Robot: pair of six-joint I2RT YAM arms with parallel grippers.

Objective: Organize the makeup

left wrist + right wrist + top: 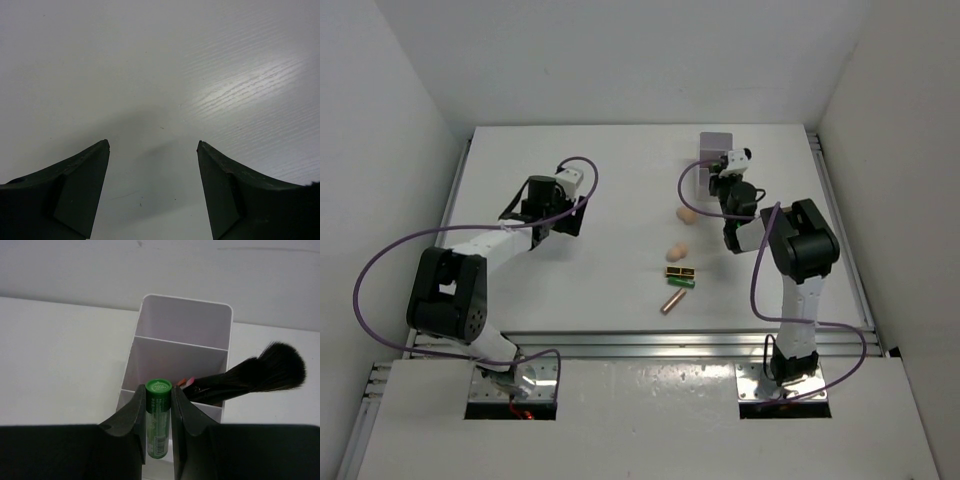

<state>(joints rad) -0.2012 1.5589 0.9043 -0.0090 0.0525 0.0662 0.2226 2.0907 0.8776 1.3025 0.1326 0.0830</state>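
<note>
Lab test cell: white enclosure walls [620, 60], aluminium frame [650, 343].

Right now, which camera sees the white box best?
The right wrist view: the white box sits in the middle, close, with its divider and a black brush sticking out. In the top view the box is small, partly behind the right arm. The left wrist view shows only table.

The left arm [480, 240] is extended with its gripper [152, 145] spread wide and empty, while the right arm [800, 250] is stretched forward, its gripper [158, 389] clamped on a tube [158, 437].
</note>
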